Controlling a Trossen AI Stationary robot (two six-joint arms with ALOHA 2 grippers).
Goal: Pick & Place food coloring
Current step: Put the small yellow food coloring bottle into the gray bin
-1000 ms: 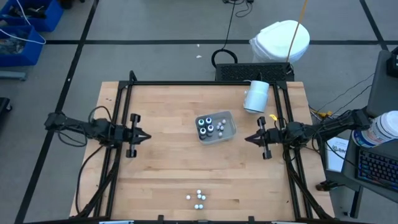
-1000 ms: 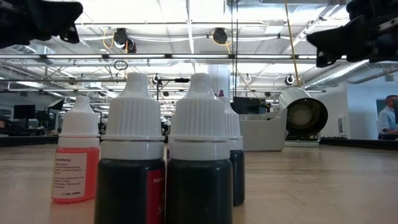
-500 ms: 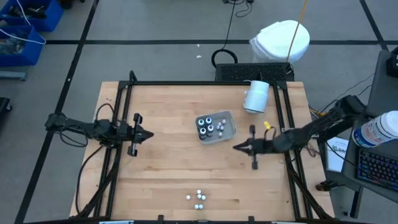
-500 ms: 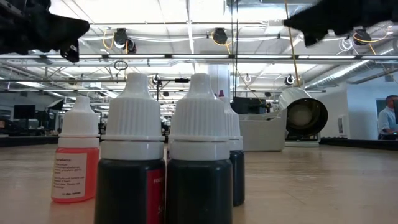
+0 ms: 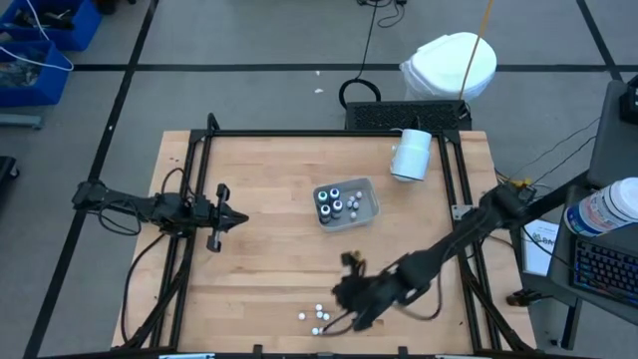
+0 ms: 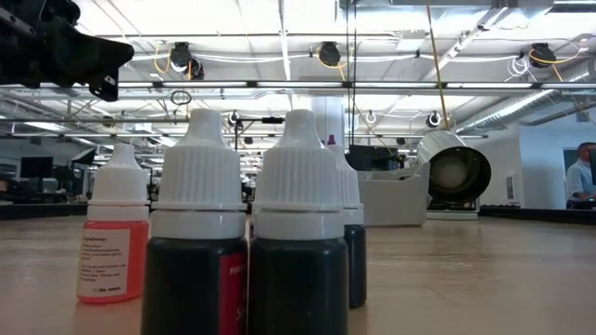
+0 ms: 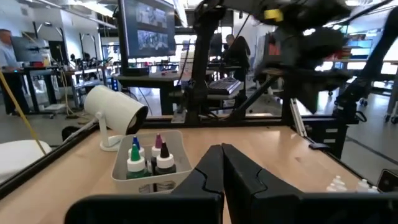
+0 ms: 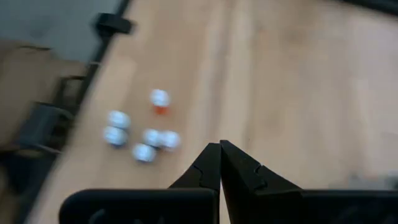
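**Right arm low over the loose bottles**

Wooden worktop (image 5: 259,259): six food coloring bottles (image 5: 317,317) stand near its front edge, others in the grey tray (image 5: 367,211). Right gripper (image 8: 219,163), fingers pressed together, hangs beside them. Left gripper (image 7: 222,163), likewise closed, waits left.

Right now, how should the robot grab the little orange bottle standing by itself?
Grip the orange bottle across its round body, just under the white cap, coming straight down. It stands upright and apart from the other five bottles, so the right gripper, now shut, has room after opening.
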